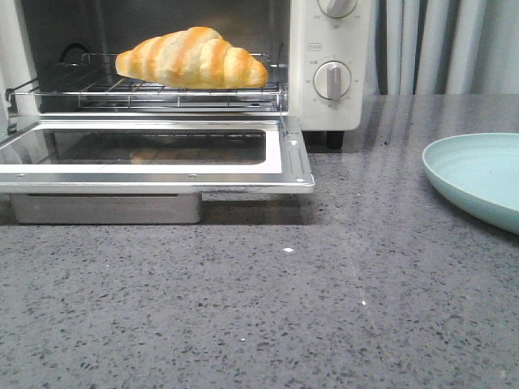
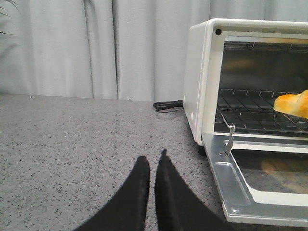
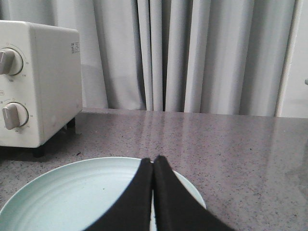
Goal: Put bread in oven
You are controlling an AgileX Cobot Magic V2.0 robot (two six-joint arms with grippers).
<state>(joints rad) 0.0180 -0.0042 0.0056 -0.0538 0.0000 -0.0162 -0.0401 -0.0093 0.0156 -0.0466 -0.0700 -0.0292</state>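
**A:** There's the bread [image 1: 193, 57], lying lengthwise on the wire rack [image 1: 146, 96] inside the oven [image 1: 324, 65], with the door [image 1: 154, 154] dropped flat and open toward the camera. Neither arm shows in the front view.

**B:** And nobody's holding it. The left gripper [image 2: 152, 166] sits low over the counter [image 1: 324, 308] beside the oven, fingers nearly pressed together with only a sliver between them, nothing in them. The right gripper [image 3: 153, 166] is closed tip to tip, empty, above the pale green plate [image 3: 72, 197].

**A:** So the roll looks delivered. How would it handle if it needed a nudge deeper?

**B:** Judging by the look, light and puffy, probably soft enough to dent under a hard pinch. The glazed crust may be a bit slick. The tapered ends are poor purchase.

**A:** So the middle, then?

**B:** The thick middle, fingers across the width, gentle squeeze. It overhangs nothing, but it rests near the rack's front edge, so a clumsy push could roll it toward the door.

**A:** What's left, seemingly, is the door.
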